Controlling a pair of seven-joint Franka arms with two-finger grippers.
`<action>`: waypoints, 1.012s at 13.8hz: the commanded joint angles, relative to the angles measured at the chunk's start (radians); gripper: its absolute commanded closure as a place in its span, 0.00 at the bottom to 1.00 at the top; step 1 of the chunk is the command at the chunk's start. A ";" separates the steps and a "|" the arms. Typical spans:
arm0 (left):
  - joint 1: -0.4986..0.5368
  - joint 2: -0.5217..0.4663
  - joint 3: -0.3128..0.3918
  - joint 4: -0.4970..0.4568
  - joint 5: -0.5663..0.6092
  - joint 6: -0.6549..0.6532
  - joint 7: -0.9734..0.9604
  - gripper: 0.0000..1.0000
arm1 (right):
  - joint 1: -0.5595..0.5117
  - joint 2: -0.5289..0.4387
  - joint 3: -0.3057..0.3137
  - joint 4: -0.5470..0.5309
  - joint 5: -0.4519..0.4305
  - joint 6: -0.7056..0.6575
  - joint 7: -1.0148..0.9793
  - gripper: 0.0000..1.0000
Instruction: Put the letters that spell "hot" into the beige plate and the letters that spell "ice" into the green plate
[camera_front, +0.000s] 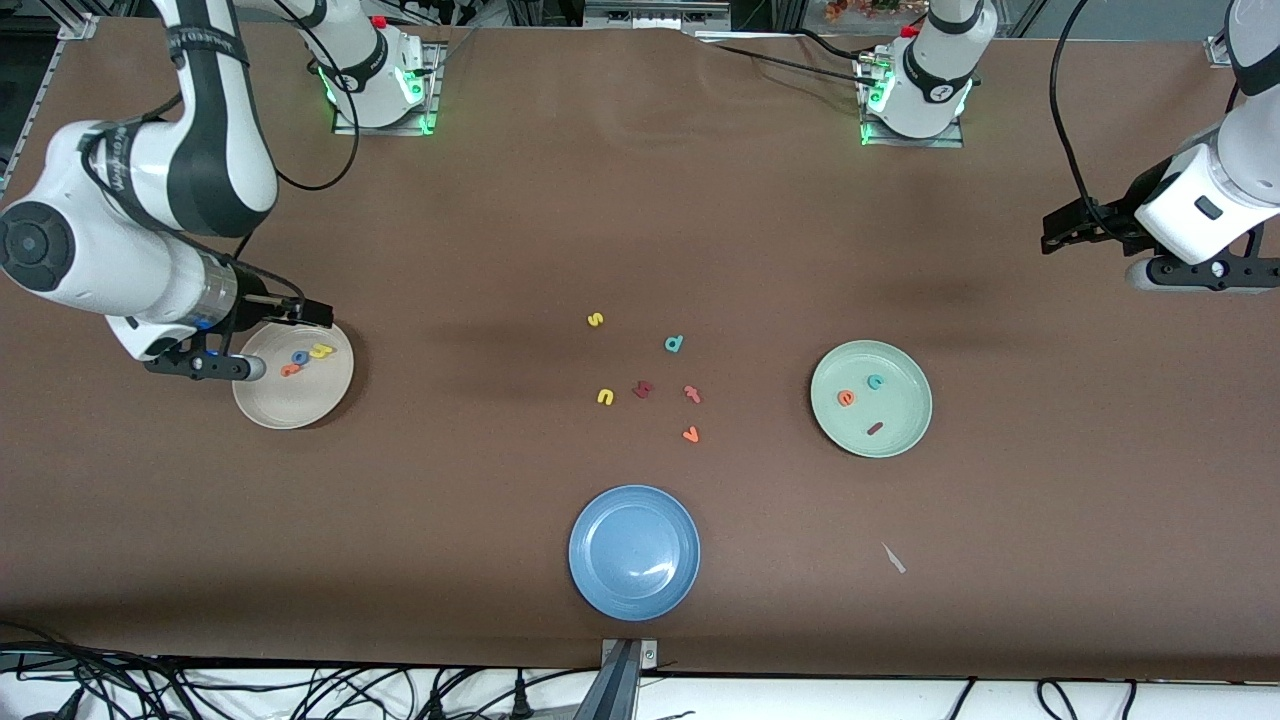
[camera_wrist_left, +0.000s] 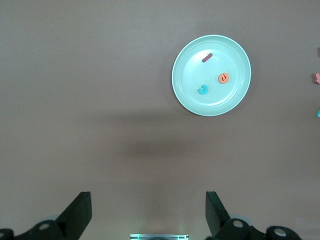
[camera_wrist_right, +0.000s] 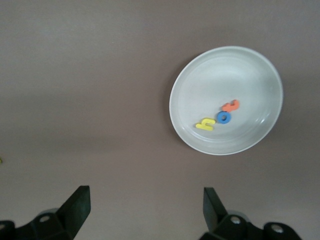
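Brown desk carries a beige plate holding the "hot" letters in a short slanted row, and a green plate holding the scattered "ice" letters. Light, soft foam, best pinched by the edges. Right pincer hangs spread beside the beige plate; left pincer waits spread, well apart.

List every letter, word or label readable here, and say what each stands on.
"h", "o", "t": foam letters in the beige plate.
"e", "c", "i": foam letters in the green plate.
"s", "d", "u", "t", "v": loose on the table.
Dark red letter: unreadable.
Arm markings: too small to read.
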 joint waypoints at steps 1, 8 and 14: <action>-0.001 -0.007 0.000 0.011 0.023 -0.020 -0.010 0.00 | -0.265 -0.112 0.273 0.008 -0.096 -0.046 0.041 0.00; 0.002 -0.007 0.002 0.011 0.021 -0.020 -0.004 0.00 | -0.306 -0.190 0.303 0.202 -0.160 -0.408 0.036 0.00; 0.008 -0.007 0.002 0.011 0.021 -0.020 -0.004 0.00 | -0.302 -0.190 0.252 0.196 -0.159 -0.342 -0.016 0.00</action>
